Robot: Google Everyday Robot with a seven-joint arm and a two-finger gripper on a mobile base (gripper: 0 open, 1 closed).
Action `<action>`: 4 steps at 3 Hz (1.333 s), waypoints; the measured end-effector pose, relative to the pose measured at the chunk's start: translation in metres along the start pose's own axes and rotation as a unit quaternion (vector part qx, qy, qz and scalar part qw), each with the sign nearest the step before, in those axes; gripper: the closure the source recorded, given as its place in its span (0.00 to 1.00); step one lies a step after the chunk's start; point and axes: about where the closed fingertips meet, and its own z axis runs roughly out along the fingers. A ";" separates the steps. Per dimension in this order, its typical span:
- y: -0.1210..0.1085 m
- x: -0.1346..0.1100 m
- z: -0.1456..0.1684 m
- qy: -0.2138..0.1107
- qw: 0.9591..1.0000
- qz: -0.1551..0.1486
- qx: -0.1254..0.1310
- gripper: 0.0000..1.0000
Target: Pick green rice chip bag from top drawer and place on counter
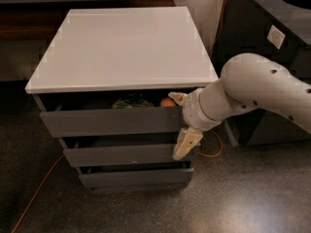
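Observation:
The green rice chip bag [130, 101] lies inside the top drawer [109, 122], which is pulled out only a little, so just the bag's top shows in the dark gap under the counter [125, 47]. A small orange ball [167, 102] sits to the bag's right in the same drawer. My gripper [182, 121] is at the right end of the top drawer's front. It is open and empty, with one cream finger [178, 97] up by the ball and the other finger [187, 143] hanging down over the middle drawer.
Two shallower grey drawers [124, 154] sit below the top one, each slightly out. A dark black cabinet [272, 38] stands to the right behind my arm. An orange cable [36, 193] runs over the speckled floor at the left.

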 end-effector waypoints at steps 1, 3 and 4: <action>-0.004 -0.013 0.037 -0.011 1.000 -0.013 0.003 0.00; -0.018 -0.021 0.129 0.026 0.998 -0.051 0.017 0.00; -0.036 -0.020 0.161 0.046 0.997 -0.057 0.023 0.00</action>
